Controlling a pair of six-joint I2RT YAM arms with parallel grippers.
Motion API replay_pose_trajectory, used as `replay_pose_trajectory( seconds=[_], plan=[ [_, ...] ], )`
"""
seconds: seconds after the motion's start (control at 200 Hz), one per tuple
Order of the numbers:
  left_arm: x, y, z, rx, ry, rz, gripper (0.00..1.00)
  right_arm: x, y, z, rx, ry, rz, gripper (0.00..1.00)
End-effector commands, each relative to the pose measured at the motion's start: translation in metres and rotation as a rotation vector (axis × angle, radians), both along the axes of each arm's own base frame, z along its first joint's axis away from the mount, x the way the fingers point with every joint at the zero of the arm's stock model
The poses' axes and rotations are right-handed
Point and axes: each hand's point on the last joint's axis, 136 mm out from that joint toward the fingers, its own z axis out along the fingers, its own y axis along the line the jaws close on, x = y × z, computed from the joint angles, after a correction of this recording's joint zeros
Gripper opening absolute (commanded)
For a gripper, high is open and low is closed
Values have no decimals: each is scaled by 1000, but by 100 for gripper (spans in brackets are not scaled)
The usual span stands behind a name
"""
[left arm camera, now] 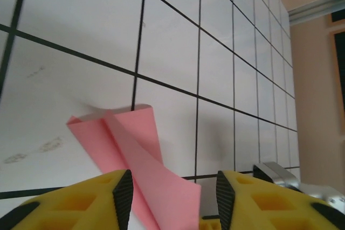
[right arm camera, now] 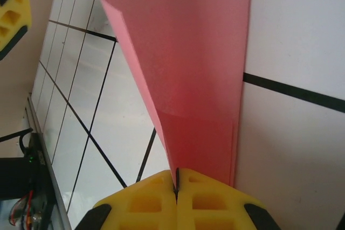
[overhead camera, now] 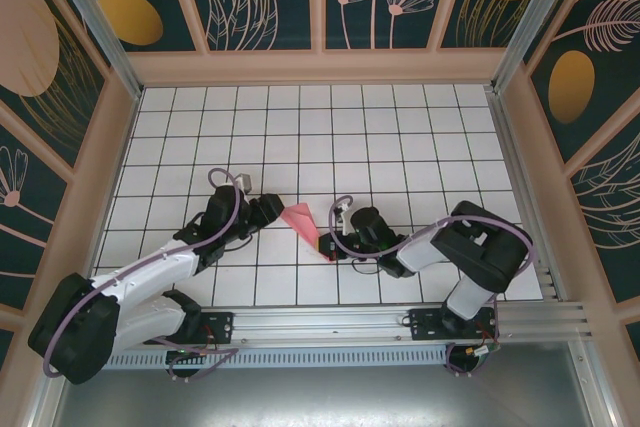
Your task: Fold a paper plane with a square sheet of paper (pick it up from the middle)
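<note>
The pink sheet of paper (overhead camera: pixel 303 223) is folded into a narrow pointed plane shape and held low at the white grid table by my right gripper alone. My right gripper (overhead camera: pixel 335 243) is shut on its narrow end, and the paper (right arm camera: pixel 183 52) fans out from between the closed yellow fingers (right arm camera: pixel 177 180). My left gripper (overhead camera: pixel 277 210) is at the wide end. In the left wrist view its jaws (left arm camera: pixel 170 189) stand open, with the paper's folded layers (left arm camera: pixel 137 157) between the black pads and a gap on the right side.
Patterned walls enclose the tiled table (overhead camera: pixel 300 137) on three sides. An aluminium rail (overhead camera: pixel 400 322) runs along the near edge. A yellow finger of the left gripper (right arm camera: pixel 11 9) shows at the top left of the right wrist view.
</note>
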Motion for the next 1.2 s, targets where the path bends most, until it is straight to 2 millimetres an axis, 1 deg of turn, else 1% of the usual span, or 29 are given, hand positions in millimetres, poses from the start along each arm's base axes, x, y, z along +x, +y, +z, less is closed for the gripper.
replay_pose_trajectory(
  seconds=[0.0, 0.085, 0.195, 0.36, 0.475, 0.565, 0.701, 0.776, 1.196],
  plan=[
    [-2, -11, 8, -55, -56, -66, 45, -4, 3, -4, 32, 70, 15, 0],
    [-5, -14, 5, -65, -53, -88, 44, -5, 5, -9, 27, 94, 21, 0],
    [-9, -18, 2, -79, -42, -118, 41, -4, 3, -16, 10, 123, 4, 0],
    [-14, -25, 8, -113, -63, -165, 38, -5, -1, -30, -17, 196, -23, 0],
    [-20, -34, 11, -148, -78, -225, 34, -7, -4, -37, -35, 228, -36, 0],
    [-25, -46, 13, -179, -81, -272, 31, -6, -7, -41, -55, 236, -50, 0],
    [-28, -69, 19, -190, -98, -314, 32, -6, -8, -46, -79, 255, -62, 0],
    [-28, -78, 17, -185, -93, -323, 32, -5, -8, -47, -77, 263, -69, 0],
    [-21, -91, -5, -176, -74, -328, 37, -6, -8, -50, -79, 292, -79, 0]
  ],
)
